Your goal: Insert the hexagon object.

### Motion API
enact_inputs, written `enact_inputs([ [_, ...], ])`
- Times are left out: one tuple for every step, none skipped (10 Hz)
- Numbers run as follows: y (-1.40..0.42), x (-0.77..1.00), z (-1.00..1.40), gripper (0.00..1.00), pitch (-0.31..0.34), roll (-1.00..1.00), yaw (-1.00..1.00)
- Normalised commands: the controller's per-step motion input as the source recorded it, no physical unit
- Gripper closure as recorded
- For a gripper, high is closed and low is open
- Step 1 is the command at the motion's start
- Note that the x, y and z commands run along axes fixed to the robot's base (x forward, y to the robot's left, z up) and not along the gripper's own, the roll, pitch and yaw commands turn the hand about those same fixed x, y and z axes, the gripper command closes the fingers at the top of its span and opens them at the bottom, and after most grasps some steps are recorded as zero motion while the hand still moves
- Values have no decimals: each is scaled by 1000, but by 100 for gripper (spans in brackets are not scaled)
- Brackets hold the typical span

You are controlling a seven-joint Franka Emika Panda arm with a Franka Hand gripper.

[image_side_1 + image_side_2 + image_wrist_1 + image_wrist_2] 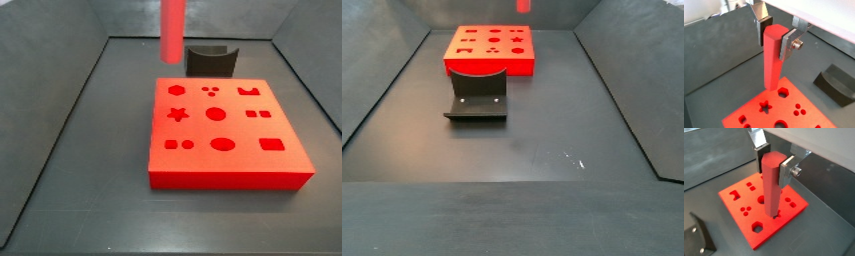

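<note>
My gripper (775, 37) is shut on the top end of the hexagon object (771, 65), a long light-red bar that hangs upright from the fingers (789, 44). Both wrist views show this grip (774, 165). The bar (773, 195) hangs above the flat red block with shaped holes (791, 205). Its lower end is well above the block and does not touch the hexagon hole (783, 92). In a side view the bar (171, 30) stands over the far left corner of the block (227, 160); the gripper is out of frame there. Only the bar's tip (523, 5) shows in a side view.
A dark grey curved fixture (210, 60) stands on the floor right behind the red block, and it also shows in a side view (476, 95) and in both wrist views (839, 85) (701, 240). Grey walls (54, 130) enclose the dark floor (516, 140).
</note>
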Motion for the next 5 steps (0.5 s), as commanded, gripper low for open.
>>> enact_inputs([
  [149,269,-206,100,0,50,677],
  [197,391,-89,100,0,74,569],
  [220,414,-51,100,0,90,534],
  [454,351,-200,100,0,66,0],
  [600,260,-317,100,-9,46,3],
])
